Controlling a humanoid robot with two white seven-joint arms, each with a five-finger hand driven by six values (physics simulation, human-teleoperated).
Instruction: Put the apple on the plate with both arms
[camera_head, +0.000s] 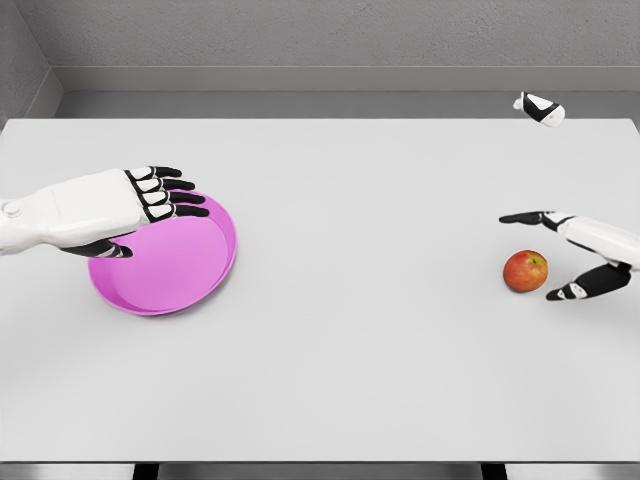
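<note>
Head-high view — down over table (330, 380)

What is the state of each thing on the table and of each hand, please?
Apple: on the table, not held, between the right hand's fingers.
Plate: empty, flat on the table, partly under the left hand.
Left hand: open, over the plate's rim.
Right hand: open, fingers spread around the apple, not touching it.

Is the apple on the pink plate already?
No, the apple sits on the table by the right hand, far from the pink plate.
</note>
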